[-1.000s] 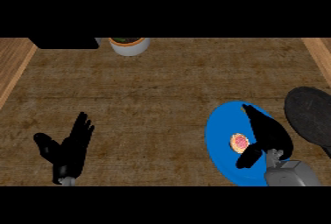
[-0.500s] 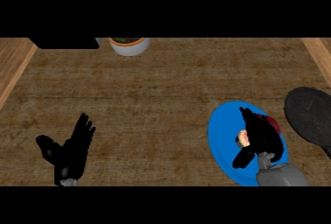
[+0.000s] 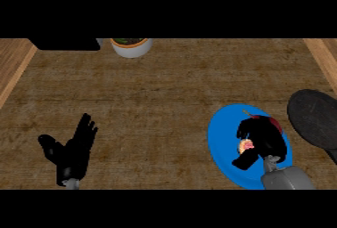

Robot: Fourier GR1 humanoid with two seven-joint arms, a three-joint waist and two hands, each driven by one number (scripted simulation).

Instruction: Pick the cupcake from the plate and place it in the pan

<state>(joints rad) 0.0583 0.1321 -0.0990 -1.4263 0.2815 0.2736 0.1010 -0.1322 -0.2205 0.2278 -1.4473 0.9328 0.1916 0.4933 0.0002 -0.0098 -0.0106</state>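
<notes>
Resting at the left of the wooden table, the left hand stands open, fingers straight and upright, holding nothing. A white pot sits at the far edge. Toward the right, the right hand covers the blue plate, its fingers curled about the cupcake, of which only a pink-and-cream patch shows. The dark pan lies just beside the plate, at the right border. Likely risks: a hold taken on the soft topping may slip on lifting; a low carry could catch the pan's rim.
</notes>
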